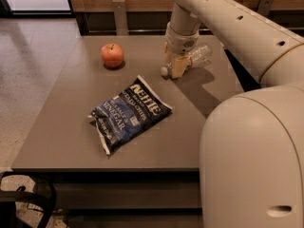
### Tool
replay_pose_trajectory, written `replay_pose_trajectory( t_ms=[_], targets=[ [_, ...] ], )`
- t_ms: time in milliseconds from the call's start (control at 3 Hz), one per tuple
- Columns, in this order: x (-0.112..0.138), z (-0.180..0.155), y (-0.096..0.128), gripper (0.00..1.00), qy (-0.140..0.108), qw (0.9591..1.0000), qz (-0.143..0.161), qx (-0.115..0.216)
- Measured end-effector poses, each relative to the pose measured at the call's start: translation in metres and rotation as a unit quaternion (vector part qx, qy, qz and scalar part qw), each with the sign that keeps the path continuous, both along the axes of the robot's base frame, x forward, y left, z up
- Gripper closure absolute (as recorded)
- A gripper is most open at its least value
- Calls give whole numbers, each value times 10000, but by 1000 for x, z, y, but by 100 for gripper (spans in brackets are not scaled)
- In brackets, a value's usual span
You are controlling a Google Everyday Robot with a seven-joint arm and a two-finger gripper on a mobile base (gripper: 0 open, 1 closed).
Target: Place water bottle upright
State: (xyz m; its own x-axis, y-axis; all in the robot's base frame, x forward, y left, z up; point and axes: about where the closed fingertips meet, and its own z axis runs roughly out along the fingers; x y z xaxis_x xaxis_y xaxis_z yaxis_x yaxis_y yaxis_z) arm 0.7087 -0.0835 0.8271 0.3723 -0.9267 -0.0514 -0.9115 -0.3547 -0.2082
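The water bottle [198, 54] is a small clear plastic bottle lying on its side on the grey table [71, 122], at the far right. Its white cap [165, 71] points to the front left and its base to the back right. My gripper [177, 65] hangs down from the cream arm and sits right over the bottle's neck end, low at the table top. It hides the part of the bottle just behind the cap.
A red apple [112, 55] stands at the back left of the table. A dark blue chip bag [128, 114] lies flat in the middle. My arm's large cream body [254, 160] fills the front right. A wooden wall runs behind the table.
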Motion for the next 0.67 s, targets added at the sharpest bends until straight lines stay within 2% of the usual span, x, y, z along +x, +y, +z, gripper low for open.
replay_pose_trajectory(
  t_ms=[333,667],
  targets=[
    [0,0,0,100,0,10000,0,0],
    [1,12,-3,100,-17,9996,17,270]
  ],
)
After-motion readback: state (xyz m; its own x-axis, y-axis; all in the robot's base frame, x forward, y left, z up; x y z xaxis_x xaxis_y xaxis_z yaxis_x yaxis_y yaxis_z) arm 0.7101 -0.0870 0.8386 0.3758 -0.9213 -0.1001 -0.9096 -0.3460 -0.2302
